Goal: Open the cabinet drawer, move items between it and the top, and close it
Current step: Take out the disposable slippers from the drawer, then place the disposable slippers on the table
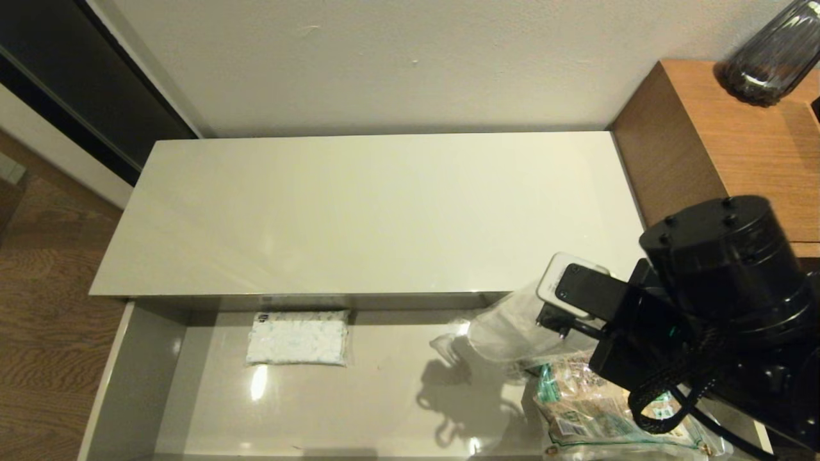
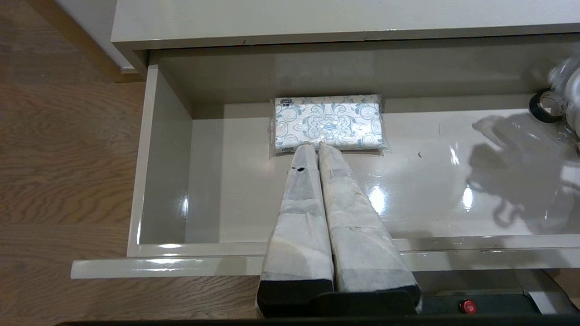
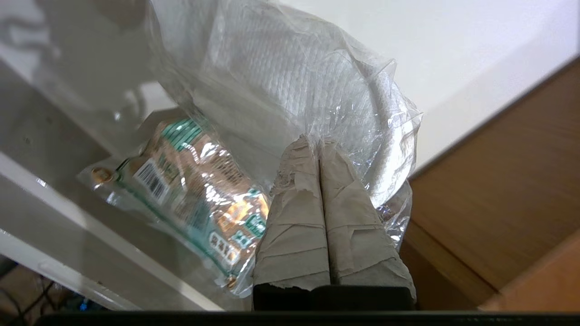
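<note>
Drawer [image 1: 320, 410] stands pulled open below the cabinet top [image 1: 371, 211], which carries nothing in the head view. Your right gripper [image 3: 319, 142] has its fingers clenched on the edge of the bagged slippers [image 3: 290, 90], held lifted over the drawer's right end, just beside the top's front corner. Expect the pack to be light and floppy; the clear film is slick and crinkly, so a pinch on film alone may slip or stretch. Judgement: take hold through the film onto the slipper body, near its middle, so it hangs level. A brown-and-green printed bag [image 1: 596, 410] lies beneath it in the drawer. Your left gripper [image 2: 317, 147], fingers pressed together on nothing, hovers over the drawer near a small white packet [image 2: 327, 122].
</note>
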Robot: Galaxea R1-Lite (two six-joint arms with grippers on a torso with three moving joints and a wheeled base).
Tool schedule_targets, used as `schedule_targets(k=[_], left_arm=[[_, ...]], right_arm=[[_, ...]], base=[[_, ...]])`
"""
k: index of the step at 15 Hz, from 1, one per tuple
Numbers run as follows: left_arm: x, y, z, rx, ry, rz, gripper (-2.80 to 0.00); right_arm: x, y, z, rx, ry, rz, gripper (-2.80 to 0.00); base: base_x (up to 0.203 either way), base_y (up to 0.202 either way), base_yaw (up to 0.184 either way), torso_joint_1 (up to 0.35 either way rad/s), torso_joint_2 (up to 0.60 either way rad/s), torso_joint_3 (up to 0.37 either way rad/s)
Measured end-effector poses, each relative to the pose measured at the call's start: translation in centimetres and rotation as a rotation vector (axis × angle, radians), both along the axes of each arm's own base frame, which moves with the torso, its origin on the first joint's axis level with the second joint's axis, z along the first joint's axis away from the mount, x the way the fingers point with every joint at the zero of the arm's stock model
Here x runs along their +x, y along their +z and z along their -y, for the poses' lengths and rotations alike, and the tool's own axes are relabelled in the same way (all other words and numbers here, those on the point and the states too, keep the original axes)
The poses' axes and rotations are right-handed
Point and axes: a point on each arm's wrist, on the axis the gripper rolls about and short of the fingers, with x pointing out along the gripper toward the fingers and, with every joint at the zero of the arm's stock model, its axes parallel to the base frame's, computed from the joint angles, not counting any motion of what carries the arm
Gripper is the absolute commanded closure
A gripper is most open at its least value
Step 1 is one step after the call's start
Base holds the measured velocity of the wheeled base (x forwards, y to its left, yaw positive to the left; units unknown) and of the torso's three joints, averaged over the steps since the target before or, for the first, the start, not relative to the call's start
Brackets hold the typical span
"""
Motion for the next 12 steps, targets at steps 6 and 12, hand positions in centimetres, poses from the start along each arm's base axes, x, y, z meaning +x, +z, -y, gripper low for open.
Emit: schedule_targets(k=[6, 12], left_arm=[[0.0, 0.0, 0.0, 0.0, 0.0, 0.0, 0.0], [0.0, 0.0, 0.0, 0.0, 0.0, 0.0, 0.0]], right_arm=[[0.8, 6.6, 1.0, 0.117, -0.051, 0.103, 0.0], [8.3, 11.5, 1.4, 0.197, -0.236, 0.203, 0.0]], base=[[0.0, 0.0, 0.0, 0.0, 0.0, 0.0], [0.0, 0.0, 0.0, 0.0, 0.0, 0.0]])
